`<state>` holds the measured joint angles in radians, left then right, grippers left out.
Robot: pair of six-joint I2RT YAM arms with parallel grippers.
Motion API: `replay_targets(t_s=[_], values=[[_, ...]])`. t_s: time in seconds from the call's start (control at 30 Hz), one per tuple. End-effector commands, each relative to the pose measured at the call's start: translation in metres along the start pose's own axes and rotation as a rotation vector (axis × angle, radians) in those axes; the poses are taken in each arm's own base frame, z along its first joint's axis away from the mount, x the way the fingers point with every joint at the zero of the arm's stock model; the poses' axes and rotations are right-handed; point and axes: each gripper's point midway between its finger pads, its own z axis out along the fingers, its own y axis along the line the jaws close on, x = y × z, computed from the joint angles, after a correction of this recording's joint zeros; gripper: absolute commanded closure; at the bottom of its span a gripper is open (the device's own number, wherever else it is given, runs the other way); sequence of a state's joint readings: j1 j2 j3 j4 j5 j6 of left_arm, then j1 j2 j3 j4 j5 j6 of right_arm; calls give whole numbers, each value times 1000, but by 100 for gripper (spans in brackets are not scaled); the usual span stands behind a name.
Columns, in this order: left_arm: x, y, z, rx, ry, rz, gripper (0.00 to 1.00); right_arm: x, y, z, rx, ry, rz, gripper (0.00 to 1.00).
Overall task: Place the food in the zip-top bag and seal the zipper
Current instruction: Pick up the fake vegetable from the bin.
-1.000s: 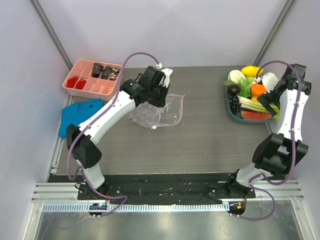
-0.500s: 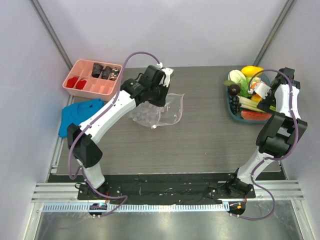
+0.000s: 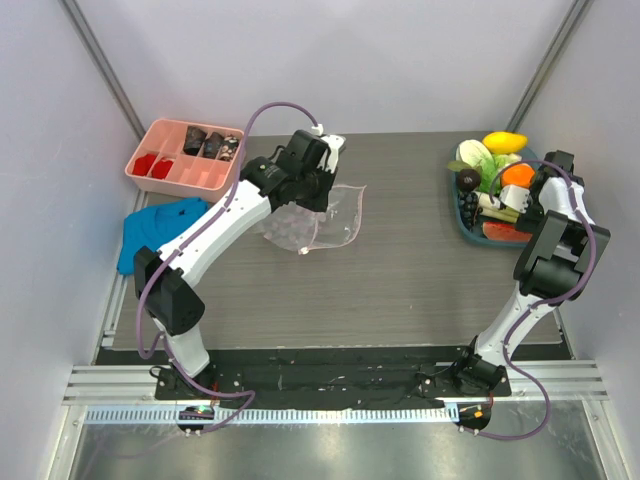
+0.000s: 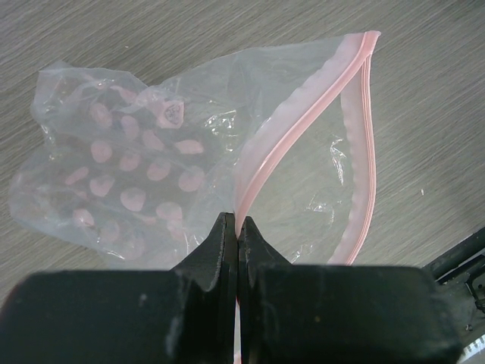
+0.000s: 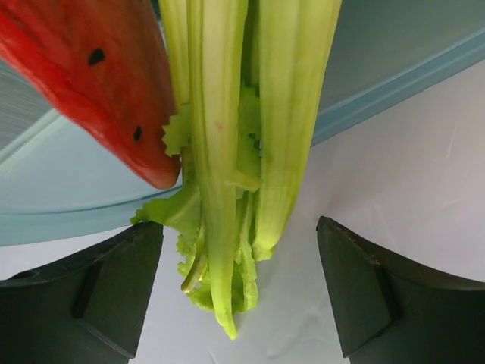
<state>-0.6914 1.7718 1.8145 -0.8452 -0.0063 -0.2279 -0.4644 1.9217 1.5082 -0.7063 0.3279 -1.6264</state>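
Observation:
The clear zip-top bag (image 3: pixel 338 214) lies mid-table, its printed end crumpled and its mouth gaping. My left gripper (image 4: pixel 237 221) is shut on the upper lip of the pale pink zipper (image 4: pixel 299 125) and holds it up; in the top view the left gripper (image 3: pixel 318 200) sits over the bag. The food is piled in a teal tray (image 3: pixel 462 215): a yellow fruit (image 3: pixel 503 141), cabbage (image 3: pixel 474 153), an orange (image 3: pixel 516 175) and a watermelon slice (image 5: pixel 91 83). My right gripper (image 5: pixel 239 250) stands open astride the leafy green end of the leek (image 5: pixel 220 174), with a gap on each side.
A pink compartment tray (image 3: pixel 185 155) with red and dark pieces stands at the back left. A blue cloth (image 3: pixel 158 228) lies in front of it. The teal tray's rim (image 5: pixel 394 83) sits close to the right wall and the table's right edge.
My right arm has swung down and in over the teal tray, bringing its jaws around the leek's leafy end, slightly narrower than before. The left arm and bag have stayed put.

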Motion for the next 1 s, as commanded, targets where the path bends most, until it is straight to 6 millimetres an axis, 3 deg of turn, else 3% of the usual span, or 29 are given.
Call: replay_targets(t_s=[0.0, 0.2, 0.3, 0.4, 0.47, 0.73, 0.97], values=[[-17, 3, -9, -5, -68, 1, 100, 6, -23, 1, 89, 50, -57, 16], [-18, 4, -8, -4, -69, -5, 100, 8, -25, 3, 113, 72, -109, 41], [-19, 3, -7, 1, -69, -6, 100, 9, -26, -1, 120, 73, -132, 58], [-19, 2, -8, 5, -71, -6, 100, 13, -29, -8, 133, 90, -139, 88], [-20, 3, -9, 2, -71, -6, 100, 18, -36, -20, 164, 98, -132, 99], [-19, 2, -8, 4, -68, -15, 100, 40, -67, -65, 305, 176, -162, 99], [-20, 1, -12, 6, -79, -20, 100, 55, -84, -96, 380, 242, -193, 99]])
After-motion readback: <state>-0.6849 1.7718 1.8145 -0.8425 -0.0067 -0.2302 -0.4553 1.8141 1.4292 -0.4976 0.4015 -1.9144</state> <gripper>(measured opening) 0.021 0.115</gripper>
